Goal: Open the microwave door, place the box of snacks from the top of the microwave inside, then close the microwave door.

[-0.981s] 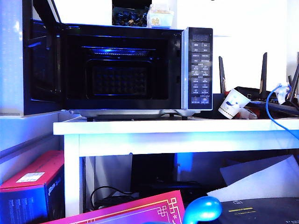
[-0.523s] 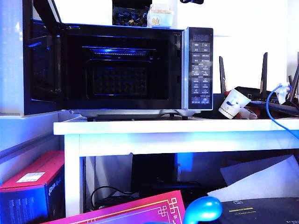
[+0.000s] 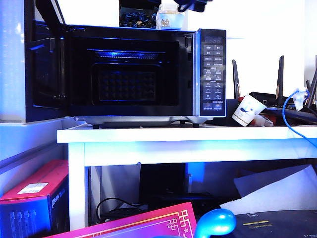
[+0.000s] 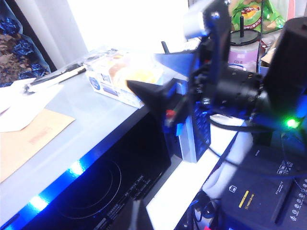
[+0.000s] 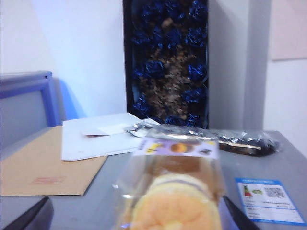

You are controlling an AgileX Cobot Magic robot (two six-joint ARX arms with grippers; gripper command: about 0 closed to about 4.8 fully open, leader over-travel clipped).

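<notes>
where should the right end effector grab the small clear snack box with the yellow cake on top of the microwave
Probably across its two long side walls, coming in end-on from the front. The small clear plastic snack box with yellow cake lies lengthwise toward the open right end effector, whose fingers already flank it on the large grey microwave roof. The left end effector is not visible.

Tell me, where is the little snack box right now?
The box of snacks sits on top of the microwave, right of the dark box of blue-wrapped sweets, with the right gripper open just beside it.
</notes>
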